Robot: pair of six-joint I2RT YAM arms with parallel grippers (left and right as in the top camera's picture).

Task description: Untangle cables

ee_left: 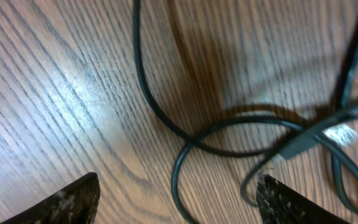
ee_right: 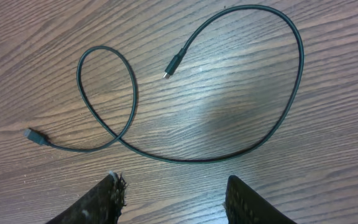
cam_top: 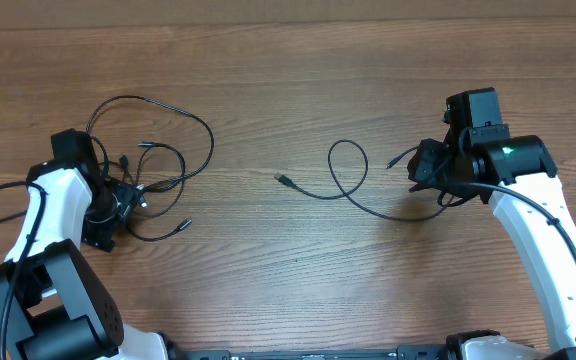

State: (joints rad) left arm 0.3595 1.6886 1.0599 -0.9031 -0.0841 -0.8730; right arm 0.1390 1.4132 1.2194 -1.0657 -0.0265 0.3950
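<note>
On the left side of the table (cam_top: 288, 80), the tangled cables (cam_top: 164, 184) lay in a messy heap of thin black loops. One big loop reached toward the far side, and a few small plug ends stuck out of the heap. In my left wrist view, the cords (ee_left: 160, 113) crossed over each other on the wood, and one plug (ee_left: 303, 142) lay under the crossing strands.

My left gripper (cam_top: 118, 205) was right at the near left edge of that heap. Its two fingers (ee_left: 73, 199) stood wide apart. One thin cord ran across the gap between them, but the fingers were not pinching it. So the left gripper (ee_left: 176, 205) was let go and held nothing.

Well apart from the heap, toward the right, a single cable (cam_top: 313, 195) lay by itself. It made one small loop and one wide curve on the wood. In my right wrist view I saw all of this cable (ee_right: 191, 161), with one plug (ee_right: 36, 137) at the left and the other plug (ee_right: 173, 64) farther off.

My right gripper (cam_top: 423, 165) was at the right end of that single cable. Its fingers (ee_right: 98, 202) were spread, with bare wood between them. The right gripper (ee_right: 173, 205) held nothing and did not touch the cable.
</note>
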